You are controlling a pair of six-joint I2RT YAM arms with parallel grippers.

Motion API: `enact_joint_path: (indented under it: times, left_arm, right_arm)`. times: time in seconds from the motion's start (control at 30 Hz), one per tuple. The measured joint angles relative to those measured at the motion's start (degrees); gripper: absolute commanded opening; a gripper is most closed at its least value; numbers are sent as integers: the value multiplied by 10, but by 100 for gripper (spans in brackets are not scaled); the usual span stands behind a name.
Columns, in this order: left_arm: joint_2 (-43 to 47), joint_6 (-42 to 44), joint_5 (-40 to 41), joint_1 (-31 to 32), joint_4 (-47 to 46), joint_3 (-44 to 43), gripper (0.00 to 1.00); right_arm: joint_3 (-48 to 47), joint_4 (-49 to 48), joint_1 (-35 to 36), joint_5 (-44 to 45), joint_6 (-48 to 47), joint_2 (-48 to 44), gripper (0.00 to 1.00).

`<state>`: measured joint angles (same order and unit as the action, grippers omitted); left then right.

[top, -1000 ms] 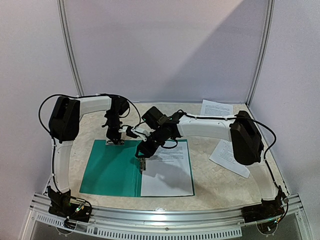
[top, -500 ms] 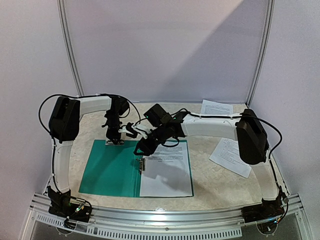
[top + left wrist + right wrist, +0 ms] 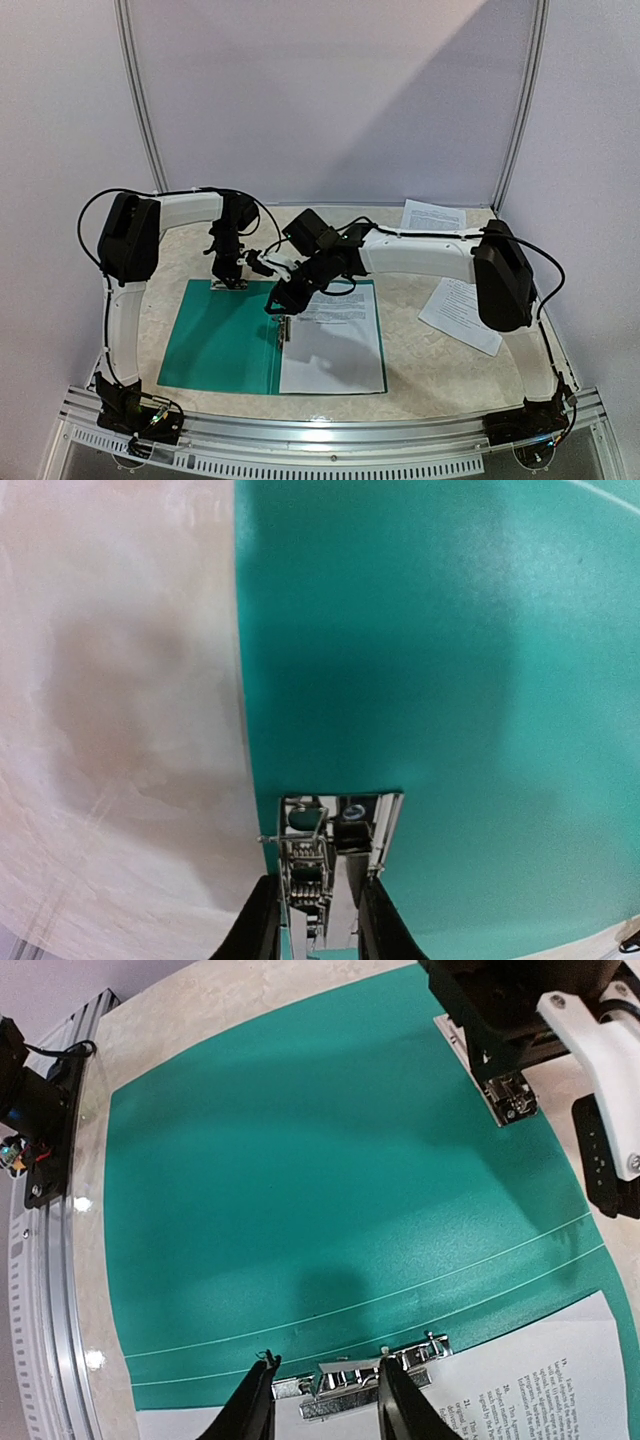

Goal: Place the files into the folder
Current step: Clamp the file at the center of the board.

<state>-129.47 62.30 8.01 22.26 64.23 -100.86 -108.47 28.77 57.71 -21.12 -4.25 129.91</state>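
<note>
The teal folder (image 3: 215, 340) lies open on the table, one printed file (image 3: 335, 345) on its right half. In the left wrist view my left gripper (image 3: 322, 930) is shut on a metal clip (image 3: 325, 845) at the far edge of the folder (image 3: 450, 680). In the top view it is the left gripper (image 3: 228, 282) at the middle of the far edge of the folder's left half. My right gripper (image 3: 281, 308) hovers at the spine. In its own wrist view the right gripper (image 3: 325, 1405) is open, fingers either side of the spine clip (image 3: 375, 1380), which lies on the file (image 3: 540, 1370).
Two more loose files lie on the table: one at the back right (image 3: 433, 215), one to the right of the folder (image 3: 460, 315). A metal rail (image 3: 330, 435) runs along the near edge. Walls close off the back and sides.
My right gripper has shifted slightly left over the spine clip and its elbow has swung right. The left arm and the folder have stayed put.
</note>
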Motion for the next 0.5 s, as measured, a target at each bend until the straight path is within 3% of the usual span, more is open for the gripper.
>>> enact_joint_path:
  times: [0.17, 0.33, 0.5]
  left_arm:
    - [-3, 0, 0, 0, 4, -5, 21]
    - [-4, 0, 0, 0, 5, -6, 21]
    - [-4, 0, 0, 0, 6, -6, 21]
  right_arm:
    - [-8, 14, 1, 0, -4, 19, 30]
    - [-11, 21, 2, 2, -8, 31, 14]
    - [-16, 24, 2, 2, -7, 31, 5]
